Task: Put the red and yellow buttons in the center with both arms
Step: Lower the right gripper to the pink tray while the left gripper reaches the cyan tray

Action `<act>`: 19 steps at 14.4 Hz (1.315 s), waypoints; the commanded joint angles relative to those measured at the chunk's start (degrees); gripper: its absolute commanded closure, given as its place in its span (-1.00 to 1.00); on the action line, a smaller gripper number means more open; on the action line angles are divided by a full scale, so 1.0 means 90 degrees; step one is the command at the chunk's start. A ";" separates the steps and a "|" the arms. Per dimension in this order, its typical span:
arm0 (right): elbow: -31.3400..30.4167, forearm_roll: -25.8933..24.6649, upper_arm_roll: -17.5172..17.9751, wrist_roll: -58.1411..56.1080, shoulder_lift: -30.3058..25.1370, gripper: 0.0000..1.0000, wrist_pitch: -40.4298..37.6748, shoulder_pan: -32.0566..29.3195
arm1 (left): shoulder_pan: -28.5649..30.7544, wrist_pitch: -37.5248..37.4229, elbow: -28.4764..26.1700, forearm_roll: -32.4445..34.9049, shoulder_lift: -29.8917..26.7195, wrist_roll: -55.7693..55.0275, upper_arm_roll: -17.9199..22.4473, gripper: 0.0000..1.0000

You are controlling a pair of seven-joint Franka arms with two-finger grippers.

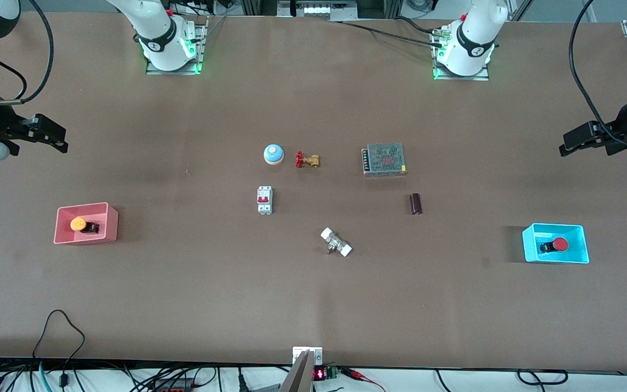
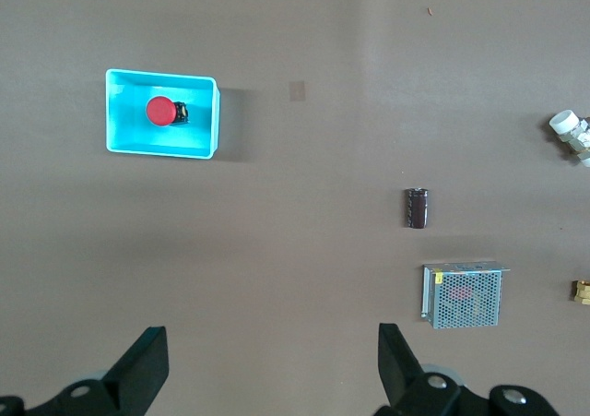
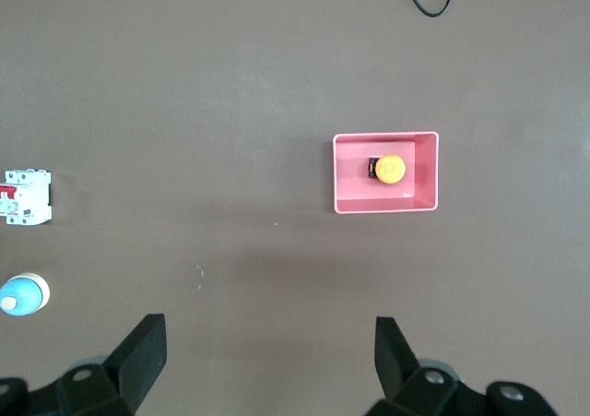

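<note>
Red button [image 1: 561, 244] in cyan bin [image 1: 579, 257], untouched.

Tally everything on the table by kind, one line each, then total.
Push-buttons: 2, yellow button, red button
Bins: 2, pink bin, cyan bin
Bell: 1
Brass valve: 1
Circuit breaker: 1
Power supply: 1
Capacitor: 1
White fitting: 1
Total: 10

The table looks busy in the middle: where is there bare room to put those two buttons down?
Bare tabletop lies between the pink bin and the circuit breaker, and between the dark capacitor and the cyan bin. The strip nearer the front camera than the white fitting is also free. It is crowded around the dome bell, brass valve and power supply.
</note>
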 commanded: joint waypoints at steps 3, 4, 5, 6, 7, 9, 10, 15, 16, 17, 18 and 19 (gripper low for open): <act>0.0002 0.0113 -0.0010 0.0014 -0.0027 -1.00 -0.0096 -0.0028 | 0.0008 0.0033 -0.0263 0.0109 -0.0206 -0.0023 -0.0040 -1.00; 0.0002 0.0113 -0.0010 0.0024 -0.0008 -1.00 -0.0086 -0.0037 | 0.0017 0.0033 -0.0263 0.0108 -0.0148 0.0006 -0.0030 -1.00; 0.0002 0.0122 -0.0010 0.0024 0.0021 -1.00 -0.0076 -0.0057 | 0.0027 0.0033 -0.0253 0.0108 -0.0021 0.0026 -0.0020 -1.00; 0.0012 0.0132 -0.0010 0.0024 0.0128 -1.00 -0.0066 -0.0057 | 0.0047 0.0033 -0.0224 0.0108 0.0135 0.0045 -0.0020 -1.00; 0.0012 0.0142 -0.0010 0.0014 0.0206 -1.00 -0.0076 -0.0047 | 0.0057 0.0062 -0.0214 0.0108 0.0310 0.0046 0.0028 -1.00; 0.0012 0.0123 0.0000 0.0024 0.0450 -1.00 -0.0076 -0.0008 | 0.0270 0.0159 -0.0079 0.0099 0.0798 0.0055 0.0058 -1.00; 0.0012 0.0113 0.0000 0.0004 0.0615 -1.00 -0.0047 -0.0008 | 0.0358 0.0228 0.0174 0.0108 0.1168 0.0055 0.0058 -1.00; -0.0036 0.0103 -0.0039 -0.0103 0.1485 -1.00 0.0518 -0.0232 | 0.0827 0.0277 0.1200 0.0070 0.2916 0.0085 0.0068 -1.00; -0.0133 0.0161 -0.0029 -0.0142 0.1612 -1.00 0.0829 -0.0407 | 0.0857 0.0374 0.1434 0.0079 0.3267 0.0152 0.0068 -1.00; -0.0347 0.0123 0.0029 -0.0162 0.1632 -1.00 0.1267 -0.0592 | 0.0896 0.0500 0.1562 0.0089 0.3513 0.0240 0.0068 -1.00; -0.0417 0.0103 0.0029 -0.0162 0.1691 -1.00 0.1504 -0.0642 | 0.0993 0.0724 0.1602 0.0079 0.3728 0.0425 0.0068 -1.00; -0.0437 0.0093 0.0020 -0.0249 0.1846 -1.00 0.1748 -0.0769 | 0.1052 0.1007 0.1563 0.0079 0.3836 0.0620 0.0068 -1.00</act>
